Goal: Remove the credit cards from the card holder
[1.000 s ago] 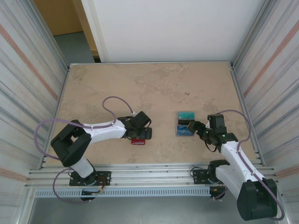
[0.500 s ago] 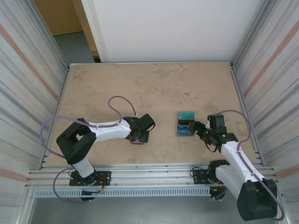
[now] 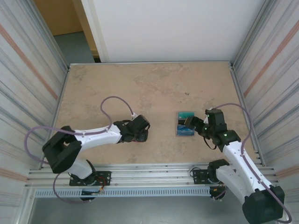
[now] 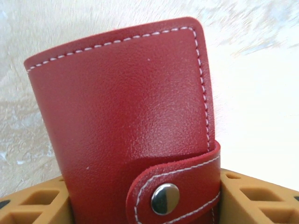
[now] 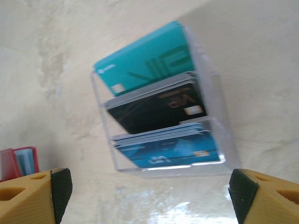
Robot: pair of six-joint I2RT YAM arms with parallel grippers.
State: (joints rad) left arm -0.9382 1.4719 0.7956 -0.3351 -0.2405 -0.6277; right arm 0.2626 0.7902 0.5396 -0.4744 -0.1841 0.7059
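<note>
The card holder (image 4: 126, 116) is a red wallet with white stitching, its tab snapped shut with a metal stud. It stands between the orange fingers (image 4: 243, 196) of my left gripper (image 4: 142, 200), which is shut on its lower part. From above, the left gripper (image 3: 138, 130) covers the wallet. Credit cards in teal (image 5: 145, 58), black (image 5: 156, 109) and blue (image 5: 168, 149) sit in a clear tiered stand (image 3: 185, 123). My right gripper (image 5: 149, 191) is open just short of that stand, with nothing between its fingers. A red edge of the card holder (image 5: 7, 163) shows at the lower left.
The tan stone-look tabletop (image 3: 154, 84) is fenced by metal rails and ribbed side walls (image 3: 28, 79). The right gripper (image 3: 191, 123) hovers at the stand's right side. Purple cables (image 3: 110, 105) loop over both arms.
The left gripper closed on the red wallet, hiding it from above. The right gripper edged a little up and toward the card stand.
</note>
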